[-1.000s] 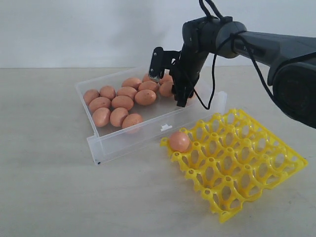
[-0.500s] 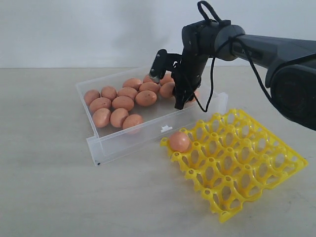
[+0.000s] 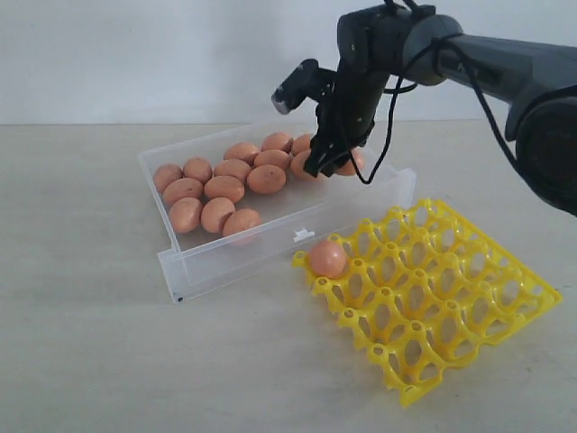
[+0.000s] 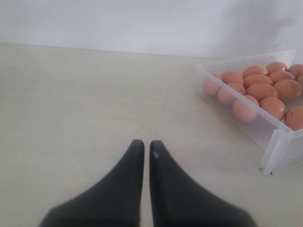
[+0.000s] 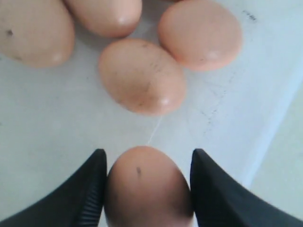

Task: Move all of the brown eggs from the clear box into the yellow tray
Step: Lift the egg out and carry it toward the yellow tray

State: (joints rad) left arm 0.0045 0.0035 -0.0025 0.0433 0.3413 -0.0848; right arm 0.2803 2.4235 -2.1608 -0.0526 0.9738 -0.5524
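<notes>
The right claw (image 5: 147,156) is pinching one brown egg (image 5: 147,189) between its fingers, hanging above the two o'clock corner of the clear box (image 3: 225,262), where the other brown eggs (image 3: 225,188) are lying. The yellow tray (image 3: 505,307) is sitting at the box's four o'clock, holding one egg (image 3: 327,259). Carrying well probably means gripping gently, clearing the box wall, then lowering straight into an empty cup.

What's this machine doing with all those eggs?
The right gripper holds one brown egg over the clear box, where about a dozen more lie. Another egg sits in a corner cup of the yellow tray. The left gripper is shut, away from the eggs, holding nothing.
</notes>
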